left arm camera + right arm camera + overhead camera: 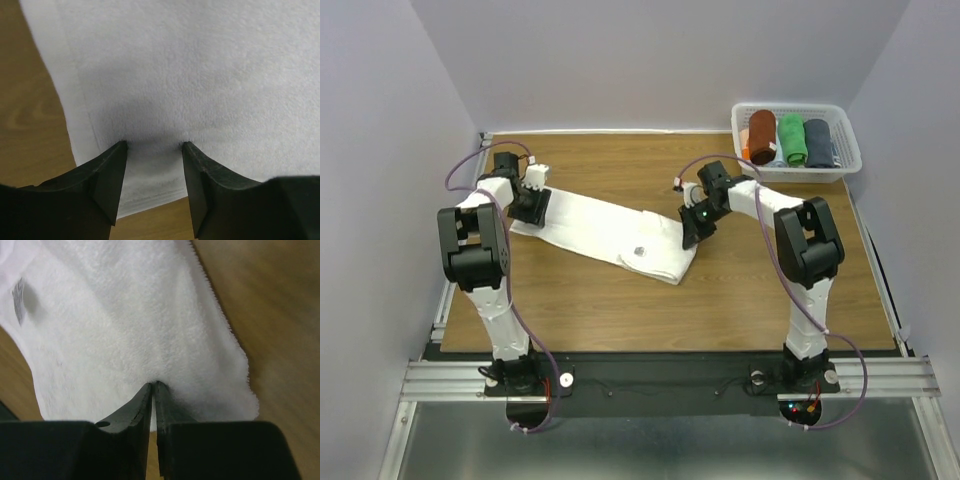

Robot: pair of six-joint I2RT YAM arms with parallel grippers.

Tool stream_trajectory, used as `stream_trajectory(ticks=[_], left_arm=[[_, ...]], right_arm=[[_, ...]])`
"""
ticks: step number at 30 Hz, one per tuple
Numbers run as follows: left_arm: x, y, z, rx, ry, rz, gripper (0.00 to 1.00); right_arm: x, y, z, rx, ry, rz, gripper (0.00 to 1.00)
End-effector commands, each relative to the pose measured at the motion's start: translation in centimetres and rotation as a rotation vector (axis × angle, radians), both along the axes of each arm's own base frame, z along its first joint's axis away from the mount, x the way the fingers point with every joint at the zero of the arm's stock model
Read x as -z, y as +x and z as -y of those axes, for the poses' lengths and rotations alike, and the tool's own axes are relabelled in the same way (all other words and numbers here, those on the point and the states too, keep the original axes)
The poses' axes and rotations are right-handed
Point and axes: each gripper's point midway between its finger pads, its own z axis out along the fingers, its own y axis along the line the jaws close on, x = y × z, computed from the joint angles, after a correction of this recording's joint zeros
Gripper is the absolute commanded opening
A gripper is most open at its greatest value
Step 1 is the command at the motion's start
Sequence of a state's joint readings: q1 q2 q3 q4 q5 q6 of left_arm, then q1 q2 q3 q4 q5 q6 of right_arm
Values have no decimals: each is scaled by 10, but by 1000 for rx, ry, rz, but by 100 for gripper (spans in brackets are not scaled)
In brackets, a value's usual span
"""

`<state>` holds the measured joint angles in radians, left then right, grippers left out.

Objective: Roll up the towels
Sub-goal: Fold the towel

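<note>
The white towel [610,232] lies folded in a long strip across the table, from back left to centre. My left gripper [532,205] is open, with both fingertips pressing down on the towel's left end; the left wrist view shows the gripper [154,145] over white cloth [200,75]. My right gripper [692,232] is shut on the towel's right end; the right wrist view shows the gripper [155,384] pinching the cloth [115,330] near its edge. The dark slate towel [819,143] lies rolled in the basket.
A white basket [798,110] at the back right holds a rust-brown roll [761,135] and a green roll [792,138] beside the slate one. A small label [640,251] shows on the white towel. Grey walls close in the wooden table [620,300].
</note>
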<state>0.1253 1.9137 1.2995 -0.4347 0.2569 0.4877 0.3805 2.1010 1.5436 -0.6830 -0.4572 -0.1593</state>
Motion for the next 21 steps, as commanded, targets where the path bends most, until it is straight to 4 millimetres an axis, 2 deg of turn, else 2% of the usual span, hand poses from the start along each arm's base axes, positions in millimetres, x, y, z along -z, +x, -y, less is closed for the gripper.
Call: stream_trajectory(ticks=[1,2,3,4,5,6,7,8,9,10,11,12,14,15,16,17,18,19,20,21], left_arm=[[22,44,13,28,2,-3,59],[21,55,21,51,3,5,59],[4,82,39,99,0,60,59],[19,90,50,120,-1,36,59],[17,102,65,154,-4,50,60],[-6,129,91,206,-18,119,62],[9,137,103,223,-29,104,63],[6,148,115,240,-36,128,66],[-20,170,140,284,-54,204,68],[-10,178,147,291,-51,200,70],[-17,186,153,288,-47,226,76],[-38,200,157,292,-42,289,82],[-66,211,157,272,-34,368,92],[-66,208,151,258,-19,375,96],[-83,217,150,250,-19,447,99],[-123,215,147,242,-25,528,99],[-121,208,148,244,-42,539,99],[-154,200,149,253,-57,595,99],[-164,194,151,260,-72,610,99],[-156,185,155,256,-110,597,99]], right_arm=[[2,-66,-4,-46,70,-173,14],[-1,-75,-9,-59,108,-192,15],[-1,-93,-12,-82,140,-232,17],[-17,-109,-30,-152,229,-244,19],[-25,-120,-40,-201,280,-250,21],[-29,-131,-48,-241,312,-253,23],[-43,-148,-68,-303,358,-249,26],[-47,-150,-80,-340,386,-214,28],[-52,-153,-90,-361,397,-200,30],[-56,-160,-101,-388,404,-200,31],[-58,-161,-104,-392,413,-202,32],[-61,-160,-106,-388,418,-206,31],[-71,-154,-104,-378,413,-165,32],[-74,-153,-102,-374,410,-147,32],[-78,-151,-99,-368,406,-126,32],[-81,-150,-97,-358,403,-114,33],[-87,-148,-95,-349,400,-90,33],[-88,-142,-90,-326,393,-78,33],[-87,-139,-86,-312,389,-74,33],[-85,-134,-83,-300,377,-64,33]])
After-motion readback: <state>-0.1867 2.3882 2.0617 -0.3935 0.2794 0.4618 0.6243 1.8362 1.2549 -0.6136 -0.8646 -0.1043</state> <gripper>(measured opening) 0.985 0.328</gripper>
